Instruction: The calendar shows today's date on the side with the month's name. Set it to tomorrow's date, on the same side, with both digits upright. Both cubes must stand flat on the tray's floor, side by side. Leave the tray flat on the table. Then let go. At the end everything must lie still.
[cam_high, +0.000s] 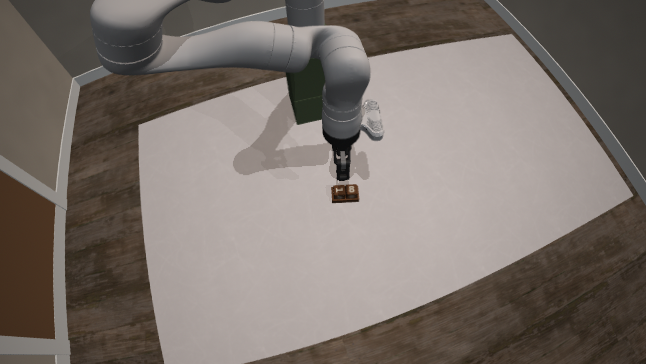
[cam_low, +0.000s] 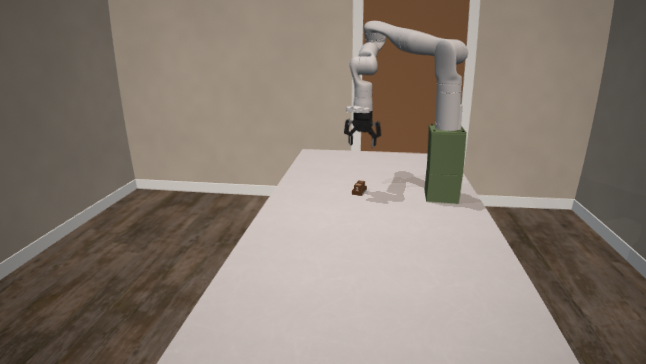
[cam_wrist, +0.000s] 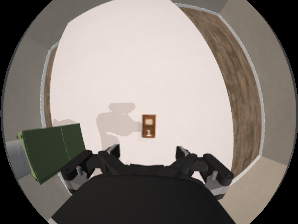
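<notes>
Gripper: while I judge my next approach, the gripper (cam_high: 342, 174) (cam_low: 362, 143) (cam_wrist: 147, 152) stands wide open with nothing between its fingers, well above the table (cam_high: 425, 200) (cam_low: 350, 260) (cam_wrist: 130, 65).
Calendar tray: the brown tray (cam_high: 345, 201) (cam_low: 358, 193) (cam_wrist: 154, 127) sits on the table, nearer the top camera than the green pedestal (cam_high: 306, 107) (cam_low: 444, 167) (cam_wrist: 52, 152), and looks flat.
Left cube: in the top view, the left cube (cam_high: 339, 190) (cam_low: 361, 183) (cam_wrist: 148, 133) carries a pale 1 turned sideways on its upper face.
Right cube: the right cube (cam_high: 352, 189) (cam_low: 357, 188) (cam_wrist: 148, 121) shows a pale 8 there, upright in that view. Both cubes are brown, side by side in the tray.
Date side: I cannot read the month's name or front digits, so I cannot tell whether the date is set; the top digits alone don't settle it.
Approach: if a digit needs changing, I would centre over one cube, descend straight and close gently, keeping the fingers off its neighbour and the tray wall.
Turning: I would lift fully clear before rotating, then lower it square; a tilted cube could catch the rim or drag the tray.
Release: if the date proves right, I would simply stay away.
</notes>
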